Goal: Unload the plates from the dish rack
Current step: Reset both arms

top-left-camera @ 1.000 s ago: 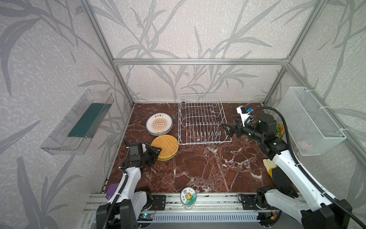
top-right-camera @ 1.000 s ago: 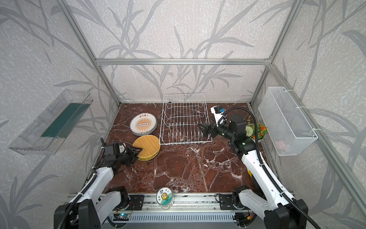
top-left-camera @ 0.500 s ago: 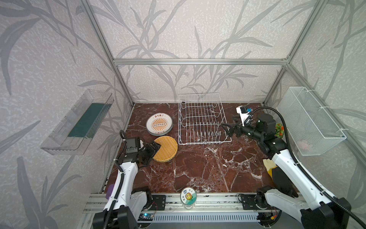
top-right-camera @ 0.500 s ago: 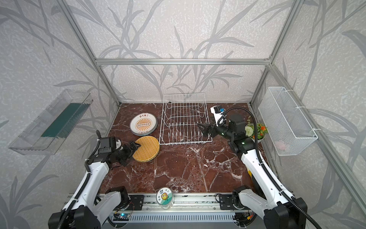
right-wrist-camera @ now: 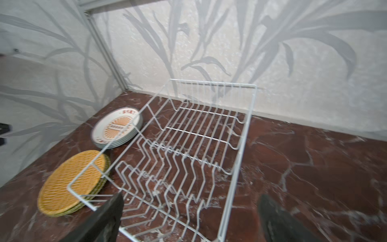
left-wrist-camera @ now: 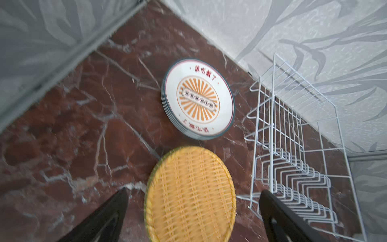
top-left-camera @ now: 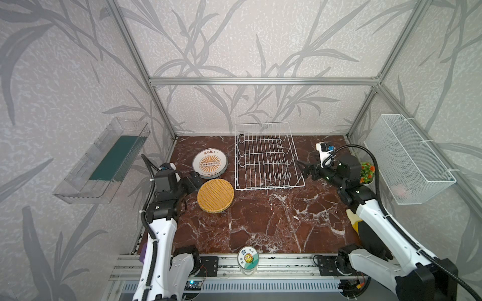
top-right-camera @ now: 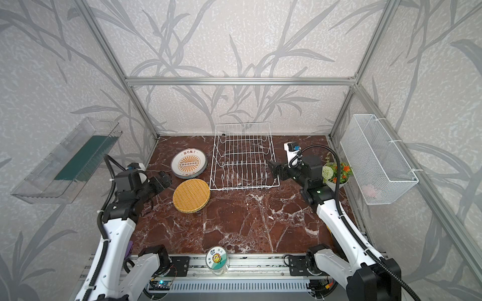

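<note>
I read the dish rack (top-left-camera: pixel 268 164) empty, white plates (top-left-camera: pixel 210 163) and woven plates (top-left-camera: pixel 215 196) stacked beside it, with the left gripper (top-left-camera: pixel 195 182) and right gripper (top-left-camera: pixel 303 169) jaws apart, holding nothing.

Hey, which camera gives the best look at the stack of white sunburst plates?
The left wrist view: the white sunburst plates lie face-up and large, lettering and stacked rims visible. The right wrist view shows them obliquely, crossed by a wire of the dish rack. In both top views they are small, beside the rack.
</note>
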Tool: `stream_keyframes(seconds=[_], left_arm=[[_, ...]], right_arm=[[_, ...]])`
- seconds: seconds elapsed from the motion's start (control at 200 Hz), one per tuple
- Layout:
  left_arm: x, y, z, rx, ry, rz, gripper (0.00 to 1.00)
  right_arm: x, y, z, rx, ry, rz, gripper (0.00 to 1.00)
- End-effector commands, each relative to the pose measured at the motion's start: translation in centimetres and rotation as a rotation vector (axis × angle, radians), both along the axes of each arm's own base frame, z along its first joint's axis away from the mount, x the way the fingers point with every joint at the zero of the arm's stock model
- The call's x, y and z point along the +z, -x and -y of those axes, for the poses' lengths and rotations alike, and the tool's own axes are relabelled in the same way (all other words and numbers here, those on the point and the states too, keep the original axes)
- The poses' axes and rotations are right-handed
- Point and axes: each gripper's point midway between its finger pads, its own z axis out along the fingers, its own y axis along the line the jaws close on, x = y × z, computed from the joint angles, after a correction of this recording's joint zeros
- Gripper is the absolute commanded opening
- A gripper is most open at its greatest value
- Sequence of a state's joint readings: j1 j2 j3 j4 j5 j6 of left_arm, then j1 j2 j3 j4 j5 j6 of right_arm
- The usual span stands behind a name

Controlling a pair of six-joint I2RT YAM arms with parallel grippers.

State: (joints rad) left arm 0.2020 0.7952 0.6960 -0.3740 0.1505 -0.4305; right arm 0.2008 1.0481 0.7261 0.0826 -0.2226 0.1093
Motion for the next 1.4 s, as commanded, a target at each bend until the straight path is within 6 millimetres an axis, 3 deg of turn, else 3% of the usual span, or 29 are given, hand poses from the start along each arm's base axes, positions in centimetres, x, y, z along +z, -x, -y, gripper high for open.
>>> stream_keyframes(seconds=[0.0,0.08,0.175,0.415,0.55,0.64,0.745,1.005,1.05,1.155,1.395], left_arm=[[0.8,-1.9,-4.0,0.142,-0.219,0.187,0.99],[-0.5,-2.5,-5.2,0.205,-0.250,0.225,0.99],[-2.6,-3.5,-6.1,0.239,-0.260,0.169,0.99],[-6.4,-7.0,-5.4,0.152,-0.301,0.186,0.99],[-7.5,-7.8,-4.9,0.091,-0.320,0.157,0.99],[-8.5,-8.2,-4.3,0.046,-0.318,0.167,0.99],[-9.4,-8.7,-3.6,0.014,-0.334,0.222,0.99],[-11.0,-9.9,0.5,-0.203,-0.381,0.205,0.99],[-10.9,-10.3,0.4,-0.182,-0.393,0.250,0.99],[-11.4,-9.9,-0.6,-0.133,-0.378,0.163,0.99],[-11.1,-10.1,-0.5,-0.126,-0.402,0.212,0.99]], right_arm=[[-2.5,-1.2,5.9,-0.280,-0.004,0.049,0.99],[-5.3,-1.0,8.1,-0.380,0.031,0.051,0.99],[-7.9,-0.9,9.1,-0.419,0.092,0.048,0.99],[-12.7,-1.5,10.9,-0.489,0.216,-0.014,0.99],[-12.3,-2.5,11.0,-0.479,0.209,0.078,0.99],[-13.6,-3.2,11.1,-0.465,0.198,0.044,0.99],[-14.9,-3.5,9.8,-0.379,0.206,0.035,0.99],[-15.4,-4.0,9.0,-0.332,0.219,0.008,0.99],[-15.4,-4.1,9.0,-0.332,0.221,0.003,0.99],[-15.3,-4.1,9.0,-0.330,0.218,0.014,0.99],[-15.3,-4.1,9.0,-0.329,0.219,0.010,0.99]])
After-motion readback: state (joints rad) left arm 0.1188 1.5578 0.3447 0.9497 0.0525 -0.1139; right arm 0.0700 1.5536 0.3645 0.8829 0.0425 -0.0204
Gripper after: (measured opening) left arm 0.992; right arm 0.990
